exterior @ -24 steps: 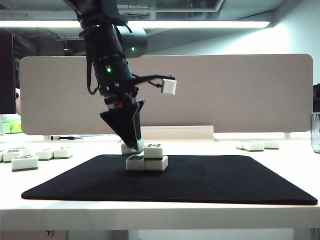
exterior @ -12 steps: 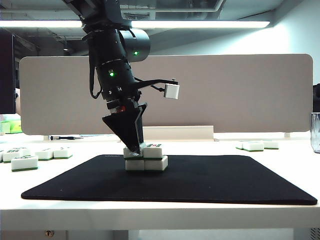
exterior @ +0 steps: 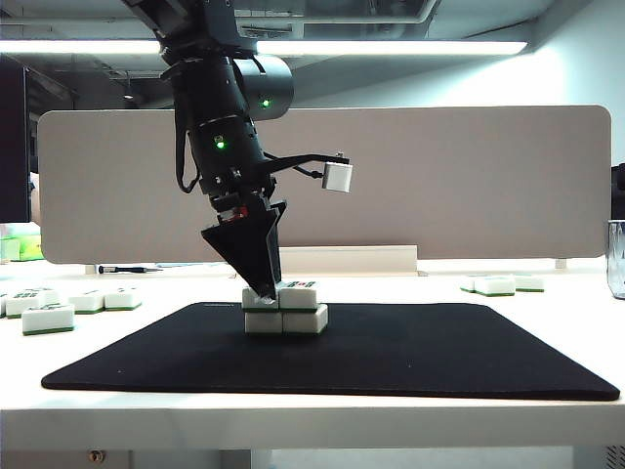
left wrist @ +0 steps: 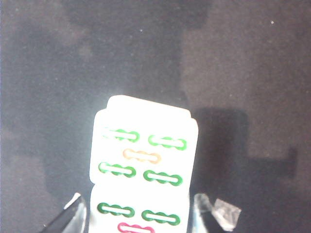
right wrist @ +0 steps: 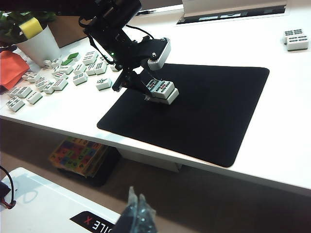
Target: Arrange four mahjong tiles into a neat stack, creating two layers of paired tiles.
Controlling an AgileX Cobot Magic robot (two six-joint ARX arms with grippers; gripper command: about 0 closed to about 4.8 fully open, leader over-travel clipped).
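The four mahjong tiles form a two-layer stack [exterior: 285,309] on the black mat [exterior: 439,352], two below and two on top. My left gripper [exterior: 264,291] points down over the upper left tile [exterior: 252,300]. In the left wrist view its fingers [left wrist: 77,211] stand on either side of that tile [left wrist: 138,213] with thin gaps, open. The neighbouring top tile [left wrist: 143,150] lies flush beyond it. The right wrist view shows the stack [right wrist: 161,91] from afar. My right gripper [right wrist: 137,204] hangs off the table, shut and empty.
Loose tiles lie off the mat at the left [exterior: 49,317] and at the far right [exterior: 498,284]. A white cube module [exterior: 338,177] juts from the left arm. A glass [exterior: 616,259] stands at the right edge. A grey panel [exterior: 469,186] closes the back.
The left gripper came down and set its tile on the lower layer beside the other top tile. Its jaws then widened off the tile. The right arm stayed still.
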